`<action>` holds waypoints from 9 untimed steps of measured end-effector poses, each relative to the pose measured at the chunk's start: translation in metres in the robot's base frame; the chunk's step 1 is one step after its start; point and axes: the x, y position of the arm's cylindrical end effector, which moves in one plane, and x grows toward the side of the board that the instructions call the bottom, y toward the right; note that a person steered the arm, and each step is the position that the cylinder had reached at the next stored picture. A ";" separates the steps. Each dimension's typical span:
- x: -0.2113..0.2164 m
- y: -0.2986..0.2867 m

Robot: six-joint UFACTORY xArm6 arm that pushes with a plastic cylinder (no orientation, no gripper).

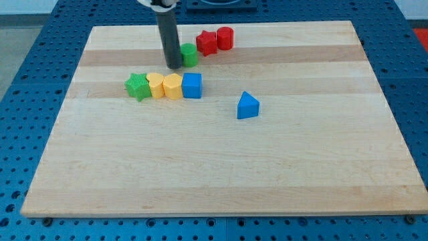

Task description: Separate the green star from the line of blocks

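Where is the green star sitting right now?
The green star sits in the view's upper left, at the left end of a row, touching a yellow block; my tip stands above and to its right.

Pale wooden board (221,167) w/ blocks: green star (138,86), two yellow, blue cube in row below my tip (174,66).

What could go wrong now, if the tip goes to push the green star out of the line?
1. The green star touches the yellow heart, so a push from the view's left may drag the whole line, through the yellow block to the blue cube.
2. My tip stands beside the small green block, above the line; leaving carelessly may knock it.
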 end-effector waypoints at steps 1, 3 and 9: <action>-0.021 0.017; -0.022 0.016; 0.098 -0.117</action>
